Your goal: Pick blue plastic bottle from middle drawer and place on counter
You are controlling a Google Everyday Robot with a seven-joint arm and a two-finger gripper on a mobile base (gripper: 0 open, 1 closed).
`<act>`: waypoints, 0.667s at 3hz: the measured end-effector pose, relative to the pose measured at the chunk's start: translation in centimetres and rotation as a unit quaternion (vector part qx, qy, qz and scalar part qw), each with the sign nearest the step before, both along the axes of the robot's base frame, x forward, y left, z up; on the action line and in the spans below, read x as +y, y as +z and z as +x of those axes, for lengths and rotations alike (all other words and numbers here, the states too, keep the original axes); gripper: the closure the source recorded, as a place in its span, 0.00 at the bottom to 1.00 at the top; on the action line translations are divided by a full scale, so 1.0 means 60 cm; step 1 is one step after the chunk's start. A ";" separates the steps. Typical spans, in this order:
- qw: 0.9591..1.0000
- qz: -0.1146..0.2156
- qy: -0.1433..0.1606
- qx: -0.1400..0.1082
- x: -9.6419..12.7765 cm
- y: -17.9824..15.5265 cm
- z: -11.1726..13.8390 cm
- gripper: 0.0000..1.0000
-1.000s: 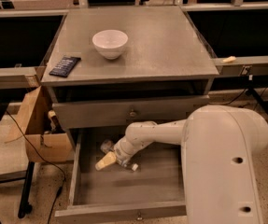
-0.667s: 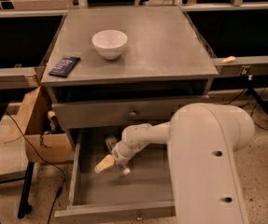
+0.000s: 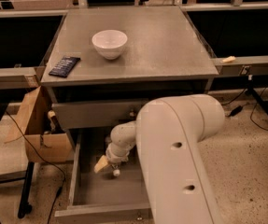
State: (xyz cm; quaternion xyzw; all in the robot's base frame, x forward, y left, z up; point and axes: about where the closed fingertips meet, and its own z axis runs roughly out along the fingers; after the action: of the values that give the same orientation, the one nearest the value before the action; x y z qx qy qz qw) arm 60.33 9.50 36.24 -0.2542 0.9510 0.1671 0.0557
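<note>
The middle drawer is pulled open below the counter. My gripper is down inside the drawer, near its left-centre, at the end of the white arm that reaches in from the right. The blue plastic bottle is not plainly visible. A small white round bit shows just under the gripper, and I cannot tell if it is the bottle's cap. The arm hides the right half of the drawer.
A white bowl and a dark blue packet lie on the counter's left half. The top drawer is closed. An open cardboard box stands left of the cabinet. A cable runs across the floor at the left.
The arm's big link has swung left and covers more of the drawer. The gripper has shifted slightly left and toward the drawer's front.
</note>
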 end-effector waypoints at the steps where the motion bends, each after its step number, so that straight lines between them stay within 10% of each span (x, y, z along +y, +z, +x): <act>1: 0.999 -0.026 -0.024 0.020 -0.005 0.000 0.000 0.49; 2: 0.999 -0.026 -0.024 0.020 -0.005 0.004 0.000 0.72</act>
State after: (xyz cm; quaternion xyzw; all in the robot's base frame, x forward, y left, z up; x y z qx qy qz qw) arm 60.33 9.19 36.50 -0.2297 0.9616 0.1461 0.0344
